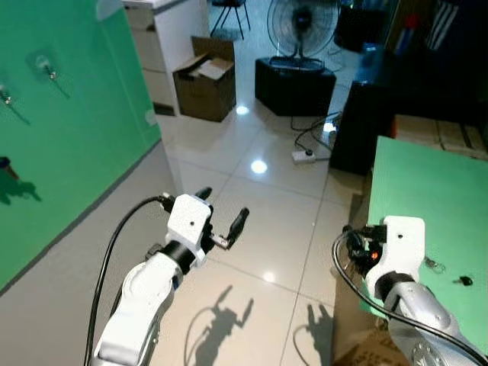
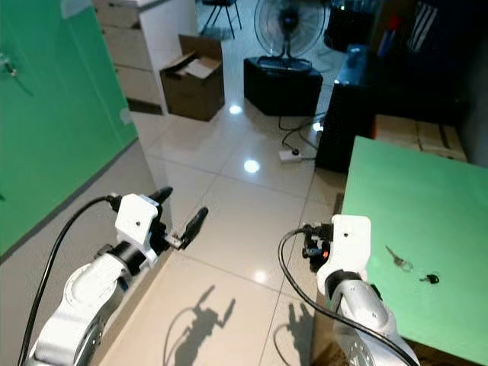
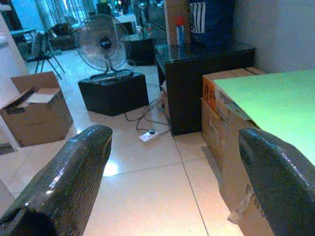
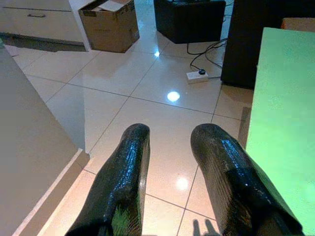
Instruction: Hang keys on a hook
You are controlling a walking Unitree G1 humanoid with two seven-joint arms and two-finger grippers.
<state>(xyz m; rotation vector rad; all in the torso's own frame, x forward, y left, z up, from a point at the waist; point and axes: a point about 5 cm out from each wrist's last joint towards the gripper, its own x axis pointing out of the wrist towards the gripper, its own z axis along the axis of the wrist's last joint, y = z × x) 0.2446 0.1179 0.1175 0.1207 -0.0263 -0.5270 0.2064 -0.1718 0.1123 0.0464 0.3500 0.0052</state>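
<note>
Open cardboard box, fan on black stand, power strip on tiled floor

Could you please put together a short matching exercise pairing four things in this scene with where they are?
Things:
1. keys
2. hook
3. cardboard box
4. fan

Places:
A. on the black stand at the far side of the tiled floor
B. on the green wall to the robot's left
C. lying on the green table to the robot's right
D. open on the floor beside the white drawers

Pairs: 1-C, 2-B, 3-D, 4-A
</note>
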